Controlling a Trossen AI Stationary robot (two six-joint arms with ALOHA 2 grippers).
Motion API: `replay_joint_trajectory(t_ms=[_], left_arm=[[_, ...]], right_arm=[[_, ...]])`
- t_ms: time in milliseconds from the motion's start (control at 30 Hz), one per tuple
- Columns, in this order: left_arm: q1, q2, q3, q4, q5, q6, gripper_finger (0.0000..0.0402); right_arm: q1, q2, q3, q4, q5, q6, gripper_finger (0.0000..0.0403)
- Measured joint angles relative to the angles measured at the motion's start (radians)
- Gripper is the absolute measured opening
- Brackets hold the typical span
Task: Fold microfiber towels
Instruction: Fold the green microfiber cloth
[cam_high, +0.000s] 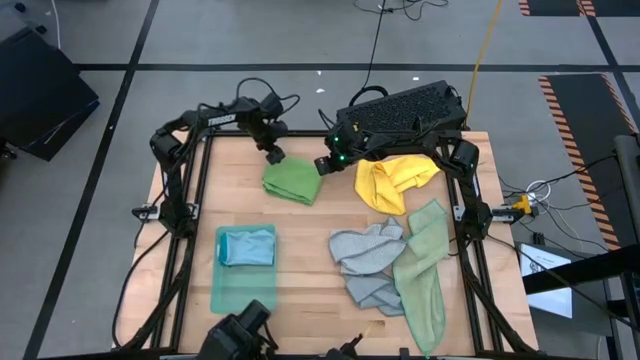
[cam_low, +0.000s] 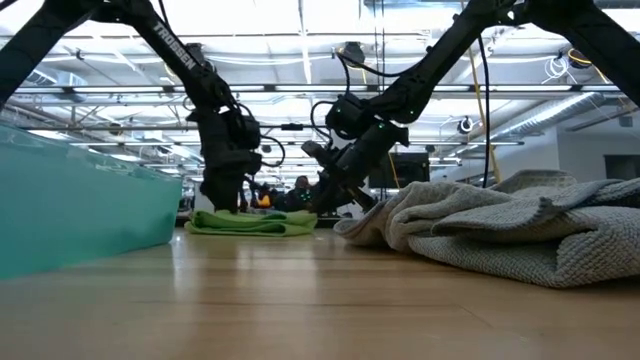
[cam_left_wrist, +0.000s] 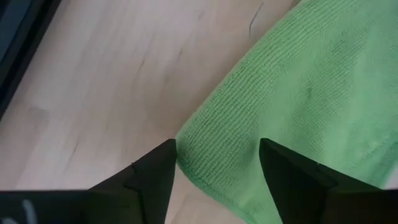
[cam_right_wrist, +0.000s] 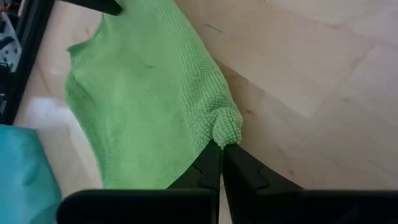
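High view: one light blue towel (cam_high: 246, 246) is seen folded at 8 o'clock, while grey and sage towels (cam_high: 400, 250) are left heaped at 4 o'clock and a yellow one at 1 o'clock. The bright green towel (cam_high: 292, 181), partly folded at 12 o'clock, is pinched at its corner by the closed right gripper (cam_right_wrist: 219, 149) and straddled by the spread fingers of the left gripper (cam_left_wrist: 216, 163).

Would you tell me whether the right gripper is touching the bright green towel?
Touching: the right wrist view shows the right gripper shut, pinching a corner of the bright green towel.

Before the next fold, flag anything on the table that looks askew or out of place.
The pale sage towel lies stretched beside the grey towels, its end hanging over the table edge. The yellow towel is crumpled. Nothing looks damaged.
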Motion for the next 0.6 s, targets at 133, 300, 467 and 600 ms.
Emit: replay_joint_trajectory(t_ms=[133, 300, 467, 600], left_arm=[[0.010, 0.001, 0.004, -0.004, 0.000, -0.076, 0.0230], [0.004, 0.046, 0.005, -0.001, -0.002, -0.101, 0.0255], [-0.024, 0.064, 0.009, 0.000, -0.073, -0.039, 0.0252], [-0.039, 0.058, 0.005, 0.016, -0.101, 0.008, 0.0188]], right_arm=[[0.004, 0.000, 0.000, -0.001, -0.001, -0.004, 0.0002], [0.006, 0.000, 0.000, -0.001, -0.001, -0.012, 0.0002], [0.006, 0.000, 0.001, -0.001, -0.002, -0.011, 0.0002], [0.006, 0.000, 0.001, -0.001, -0.001, -0.006, 0.0002]])
